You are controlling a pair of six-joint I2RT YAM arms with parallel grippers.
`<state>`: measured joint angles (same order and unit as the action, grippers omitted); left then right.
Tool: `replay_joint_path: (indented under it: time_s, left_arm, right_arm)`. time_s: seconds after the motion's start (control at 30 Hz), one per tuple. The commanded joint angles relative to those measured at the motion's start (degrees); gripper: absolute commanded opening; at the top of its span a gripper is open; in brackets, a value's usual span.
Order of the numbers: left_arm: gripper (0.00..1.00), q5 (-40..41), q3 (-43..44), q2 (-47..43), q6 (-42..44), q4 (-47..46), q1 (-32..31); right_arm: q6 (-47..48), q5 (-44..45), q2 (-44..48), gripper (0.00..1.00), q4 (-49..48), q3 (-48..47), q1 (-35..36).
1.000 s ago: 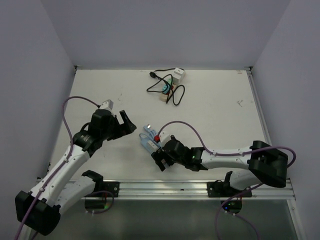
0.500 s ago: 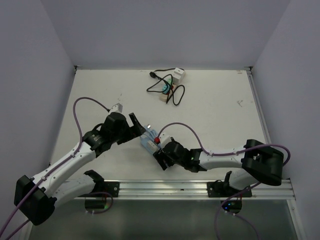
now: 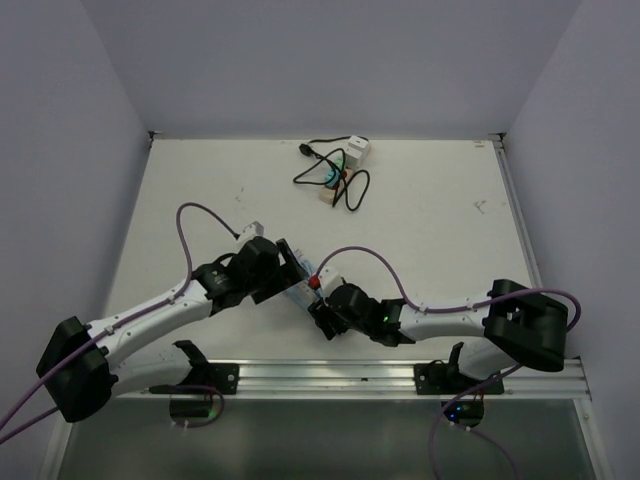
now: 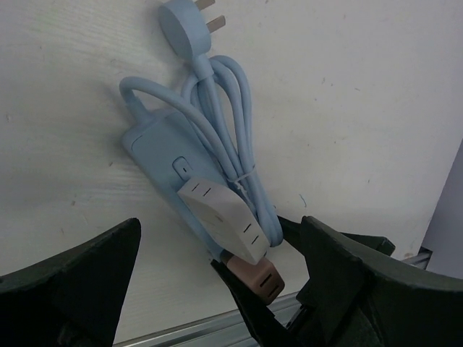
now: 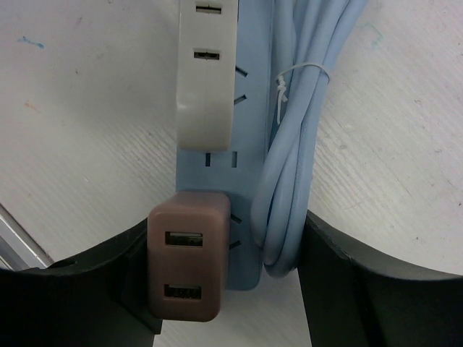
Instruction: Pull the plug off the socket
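Note:
A second socket (image 3: 328, 192), a narrow cream strip, lies at the back of the table with its black cord (image 3: 357, 195) looped beside it and a black plug (image 3: 311, 152) at the cord's end; neither gripper is near it. Both grippers are at the socket, a light blue power strip (image 3: 300, 287) (image 4: 155, 148) (image 5: 249, 108) that carries a white adapter (image 4: 217, 217) (image 5: 206, 72) and a brown adapter (image 4: 257, 275) (image 5: 188, 267). My right gripper (image 3: 318, 305) (image 5: 224, 228) clasps the strip's near end, one finger against the brown adapter and the other against the bundled blue cord (image 5: 289, 166). My left gripper (image 3: 290, 262) (image 4: 217, 289) stands wide open over the strip.
A white block (image 3: 357, 152) and a teal piece (image 3: 330, 176) sit at the cream strip. The blue cord's round plug (image 4: 184, 22) lies past the strip's far end. A metal rail (image 3: 330, 375) runs along the near edge. Walls close in on the left, the back and the right.
My left arm swung right and down until its open jaws reached the blue strip. My right gripper stayed at the strip's near end and its jaws closed in on it.

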<state>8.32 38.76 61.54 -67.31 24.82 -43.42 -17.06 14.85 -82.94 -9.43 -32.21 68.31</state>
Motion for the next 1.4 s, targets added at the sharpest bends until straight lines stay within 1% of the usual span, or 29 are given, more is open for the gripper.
replay_joint_path:
  time_s: [0.0,0.03,0.1,0.13,0.17,0.2,0.23,0.27,0.37,0.4,0.53,0.67,0.73,0.83,0.93,1.03,1.07,1.1,1.17,1.2,1.27,1.3,1.37]
  left_arm:
    - [0.95,4.0,2.5,3.7,-6.3,-1.5,-3.1]
    - [0.94,4.4,3.8,4.5,-7.5,0.2,-3.6]
    - [0.9,4.5,4.8,6.7,-8.7,1.0,-4.6]
    - [0.89,4.4,5.6,7.2,-8.8,1.5,-4.7]
    - [0.89,4.5,5.7,7.4,-9.2,1.8,-4.8]
    - [0.88,5.1,5.7,6.9,-9.8,2.1,-4.8]
    - [0.88,5.8,5.4,6.1,-9.8,2.2,-4.9]
    - [0.88,6.5,5.1,5.3,-10.4,2.3,-4.8]
    - [0.89,10.1,3.5,0.1,-10.7,2.3,-4.8]
    - [0.9,11.1,3.2,-2.6,-10.3,2.1,-4.8]
    - [0.93,14.6,-0.4,-8.9,-8.6,0.9,-4.7]
    - [0.95,14.0,-5.1,-12.8,-8.1,-1.8,-4.7]
    - [0.95,13.4,-7.5,-13.5,-8.3,-3.0,-4.7]
    - [0.95,13.7,-10.1,-13.6,-8.7,-4.4,-4.5]
    - [0.94,12.3,-12.4,-13.3,-7.9,-7.1,-2.6]
    - [0.92,9.2,-14.8,-12.4,-7.2,-11.3,0.9]
    - [0.91,8.0,-15.4,-11.8,-7.0,-12.5,3.1]
    - [0.91,5.2,-16.0,-10.3,-7.0,-15.3,4.4]
    - [0.9,3.1,-17.5,-8.5,-7.0,-18.6,7.3]
    - [0.9,1.9,-17.7,-6.5,-7.0,-21.5,7.6]
    - [0.89,0.9,-17.4,-2.8,-6.8,-23.8,8.0]
    - [0.89,0.0,-16.9,-1.3,-6.7,-27.2,7.9]
    - [0.89,-0.6,-16.1,2.3,-6.3,-28.8,7.9]
  right_arm:
    - [1.0,0.1,1.0,0.39,-3.5,1.3,0.1]
    - [1.0,0.2,1.3,0.31,-3.7,1.4,0.1]
    - [0.9,0.1,1.9,0.24,-3.8,1.7,0.1]
    - [0.9,0.2,2.2,0.17,-3.8,1.9,0.1]
    - [0.9,0.4,2.3,0.13,-3.9,2.0,0.0]
    - [0.7,0.8,2.8,0.06,-3.8,2.1,0.1]
    - [0.6,0.8,2.9,0.01,-3.8,2.2,0.0]
    - [0.5,1.1,3.0,0.0,-3.8,2.2,0.0]
    - [-1.2,1.9,3.7,0.0,-3.8,2.6,0.1]
    - [-2.8,1.9,4.1,0.0,-3.9,2.6,0.0]
    - [-8.1,0.7,3.2,0.0,-5.1,2.3,-0.1]
    - [-16.4,-0.6,1.4,0.0,-7.3,2.1,-0.2]
    - [-18.7,-1.9,0.8,0.0,-8.9,2.1,-0.5]
    - [-22.1,-2.7,1.0,0.0,-11.0,2.9,-1.2]
    - [-25.0,-3.4,2.4,0.0,-13.1,4.8,-2.0]
    - [-27.8,-4.3,3.3,0.0,-14.2,6.6,-3.3]
    - [-28.5,-4.7,3.2,0.0,-15.0,7.7,-3.6]
    - [-29.7,-5.7,3.1,0.0,-16.3,8.1,-4.1]
    - [-30.5,-6.7,2.3,0.0,-17.7,9.0,-4.5]
    - [-30.7,-7.4,1.8,0.0,-18.2,9.1,-4.8]
    - [-31.4,-8.0,0.7,0.0,-19.1,9.3,-4.9]
    - [-31.6,-8.8,0.3,0.0,-20.1,9.4,-4.9]
    - [-32.1,-9.4,-0.7,0.0,-21.1,9.8,-5.1]
